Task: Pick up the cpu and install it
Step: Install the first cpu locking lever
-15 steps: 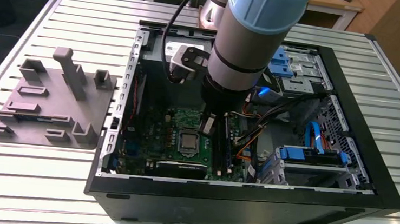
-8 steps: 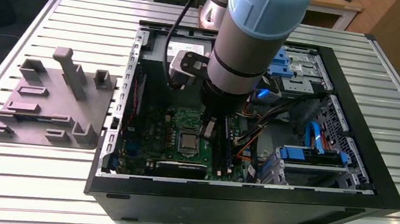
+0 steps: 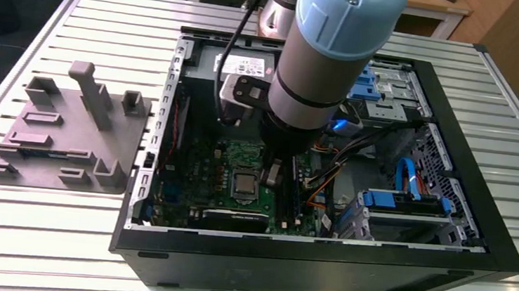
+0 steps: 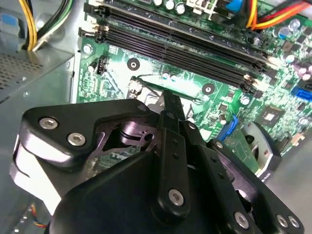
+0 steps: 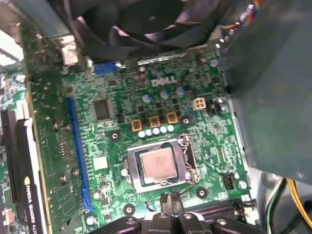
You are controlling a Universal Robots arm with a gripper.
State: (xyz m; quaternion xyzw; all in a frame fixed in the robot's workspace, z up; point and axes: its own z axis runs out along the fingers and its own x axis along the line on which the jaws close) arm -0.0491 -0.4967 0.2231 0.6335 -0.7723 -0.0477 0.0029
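The cpu (image 5: 156, 165) (image 3: 244, 184) is a small silvery square lying flat inside the dark metal-framed socket (image 5: 130, 171) of the green motherboard (image 5: 102, 146) (image 3: 205, 172). My gripper (image 5: 170, 199) (image 4: 168, 97) hangs low over the board just beyond the socket's edge, on the side of the memory slots. Its fingers look pressed together with nothing between them. The tips are at the thin wire lever (image 4: 146, 84) that runs along that edge of the socket; whether they touch it does not show. In the exterior view the arm (image 3: 329, 53) reaches down into the open computer case (image 3: 324, 264).
A grey fixture tray (image 3: 63, 135) with upright blocks lies on the slatted table at the exterior view's left. Inside the case are black memory slots (image 4: 185, 39), a black fan (image 5: 141, 24), a graphics card (image 5: 24, 170), blue drive brackets (image 3: 405, 201) and orange and yellow cables (image 4: 273, 17).
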